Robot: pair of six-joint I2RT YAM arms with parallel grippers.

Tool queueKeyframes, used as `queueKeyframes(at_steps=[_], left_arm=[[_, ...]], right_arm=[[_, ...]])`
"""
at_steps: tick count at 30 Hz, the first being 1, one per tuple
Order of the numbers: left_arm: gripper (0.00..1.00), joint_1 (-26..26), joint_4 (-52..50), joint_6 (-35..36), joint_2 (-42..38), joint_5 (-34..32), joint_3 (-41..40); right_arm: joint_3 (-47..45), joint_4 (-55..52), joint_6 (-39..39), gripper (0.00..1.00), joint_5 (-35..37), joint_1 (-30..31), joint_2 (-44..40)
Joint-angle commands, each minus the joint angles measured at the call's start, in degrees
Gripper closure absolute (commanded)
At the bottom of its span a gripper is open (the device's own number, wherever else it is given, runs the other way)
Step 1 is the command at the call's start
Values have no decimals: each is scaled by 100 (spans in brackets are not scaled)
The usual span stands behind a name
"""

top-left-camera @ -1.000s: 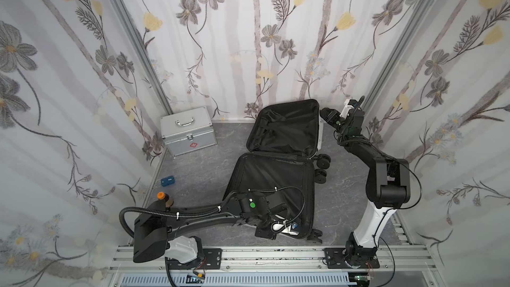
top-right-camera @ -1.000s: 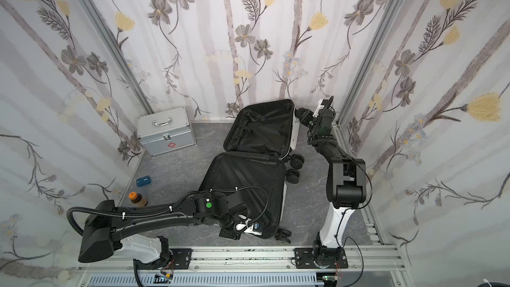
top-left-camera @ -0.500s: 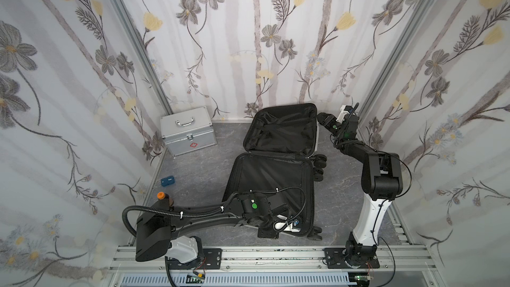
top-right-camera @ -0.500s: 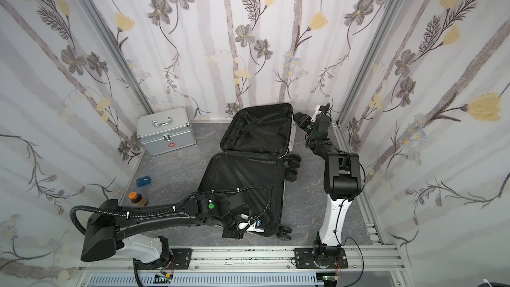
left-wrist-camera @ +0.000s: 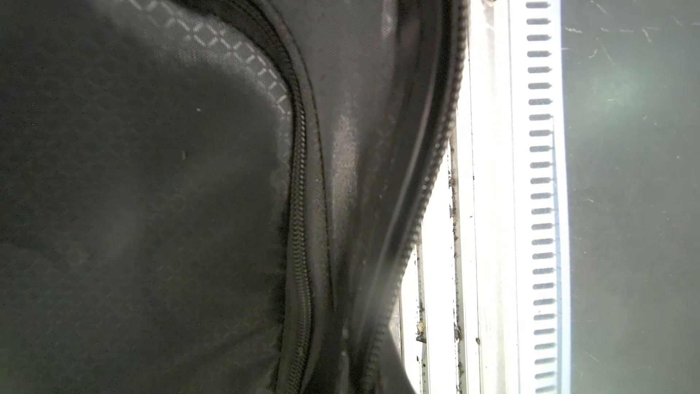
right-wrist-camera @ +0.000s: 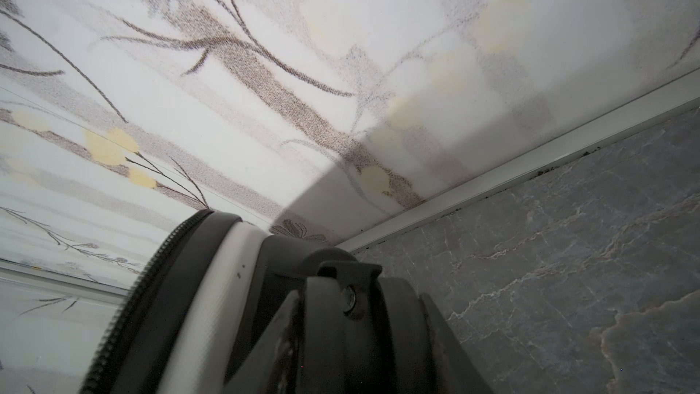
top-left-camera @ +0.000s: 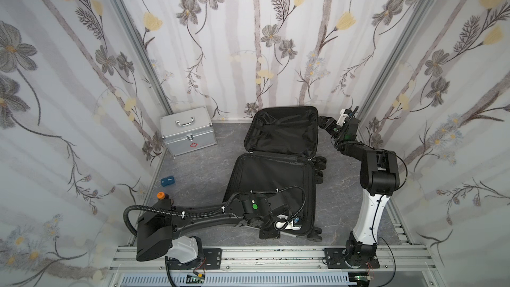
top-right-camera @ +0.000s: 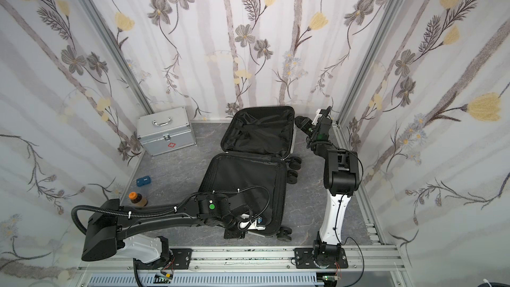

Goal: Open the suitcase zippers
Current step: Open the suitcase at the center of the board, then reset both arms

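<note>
Suitcase open: near rim at the closed left gripper, lid beside the right gripper, jaws unclear.

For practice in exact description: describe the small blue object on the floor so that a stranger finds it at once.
From the open suitcase, look across the grey floor towards the silver case. Between that case and the orange-capped bottle, at the floor's edge, lies the small blue object. It alone is blue and lies flat; the bottle stands upright.
</note>
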Motion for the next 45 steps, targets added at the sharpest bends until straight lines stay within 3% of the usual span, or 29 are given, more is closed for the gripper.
queueKeyframes(at_steps=[1,4,7,9,12,17,18,19,21,22,28,33,37,39,41,43,44,45], left_arm=[[100,9,574,-489,-52,-208,-17],[98,6,749,-521,-9,-347,-32],[90,9,926,-568,130,-381,18],[78,20,955,-569,212,-369,95],[45,53,1001,-569,227,-359,204],[26,303,1134,-679,-140,-404,330],[24,424,1224,-727,-310,-516,305],[22,568,1398,-825,-504,-725,242],[18,913,1853,-996,-908,-1179,56],[2,1137,2136,-1062,-1136,-1502,-82],[0,2967,3654,-2045,-2051,-3974,-1094],[0,4509,5228,-1995,-2158,-4875,-2466],[0,5641,6444,-2252,-1649,-4484,-3235],[0,6278,7135,-2557,-1089,-3796,-3414],[0,6632,7858,-2441,-103,-3559,-3383],[0,6847,8529,-2433,637,-3158,-3267],[0,6934,8057,-2626,423,-2870,-3258],[0,7021,8415,-2633,503,-2810,-3375]], right_arm=[[12,-542,-874,65,192,14,-22],[-97,-553,-637,57,27,-37,-115],[-224,-562,-481,48,24,-100,-263],[-252,-693,-489,41,111,-135,-364],[-248,-842,-521,37,181,-218,-503],[-397,-924,-528,28,251,-405,-896],[-499,-928,-597,9,323,-438,-1042],[-615,-912,-681,0,402,-461,-1241],[-951,-864,-907,0,588,-479,-1714],[-1224,-803,-1085,0,719,-477,-2012],[-3089,-172,-1982,0,1665,-470,-3891],[-4795,310,-2490,0,2261,-479,-5124],[-5843,1292,-2613,0,2104,-420,-5585],[-6198,1919,-3022,0,2297,-228,-5782],[-6564,2916,-3356,0,2337,-133,-5760],[-6493,2944,-3287,0,2341,-170,-5669],[-6437,2707,-3313,0,2231,-172,-5712],[-6423,2484,-3386,0,2102,-172,-5793]])
